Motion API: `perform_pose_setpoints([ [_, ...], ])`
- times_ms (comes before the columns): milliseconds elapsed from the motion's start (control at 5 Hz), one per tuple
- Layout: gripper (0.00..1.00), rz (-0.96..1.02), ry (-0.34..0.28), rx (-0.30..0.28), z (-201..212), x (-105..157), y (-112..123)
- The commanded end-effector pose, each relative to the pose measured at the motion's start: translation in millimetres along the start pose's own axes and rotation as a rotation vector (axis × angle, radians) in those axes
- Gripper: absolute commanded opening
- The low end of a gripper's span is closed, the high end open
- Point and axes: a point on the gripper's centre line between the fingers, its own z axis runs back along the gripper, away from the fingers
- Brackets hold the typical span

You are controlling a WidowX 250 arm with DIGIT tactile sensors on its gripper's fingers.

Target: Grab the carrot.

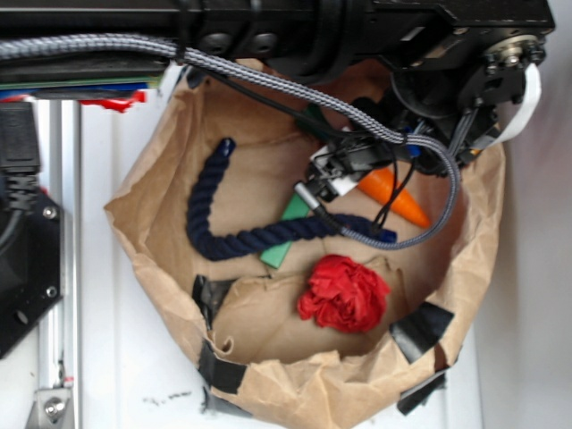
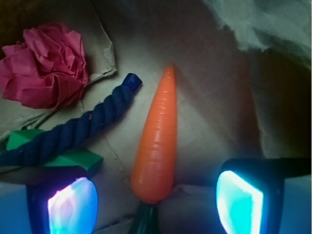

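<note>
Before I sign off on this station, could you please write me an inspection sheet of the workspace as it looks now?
Surface: crumpled brown paper bag rolled down into a bowl, patched with black tape, on a white tabletop.
Job's things: carrot lies flat on the paper, tip pointing away from the wrist camera, green stem toward it.
Clutter: navy rope draped over a green block; red cloth ball apart from the carrot.
Grippers: gripper open, fingers either side of the carrot's thick end, not touching.
Cables: braided grey cable loops from the arm over the bag.
Surroundings: aluminium rail at the left in the exterior view.
</note>
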Motion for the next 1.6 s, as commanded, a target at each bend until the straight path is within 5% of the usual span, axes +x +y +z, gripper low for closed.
perform_pose_setpoints([
  [0,1.00,-0.006,-0.034,0.053,3.2,-1.2,4.8],
  [400,1.00,-0.042,-0.072,0.118,-18.2,9.8,-1.9],
  [1200,1.00,-0.053,-0.017,0.024,-65.0,10.3,3.6],
  [1400,0.62,-0.048,-0.009,0.025,-67.4,13.8,-0.7],
])
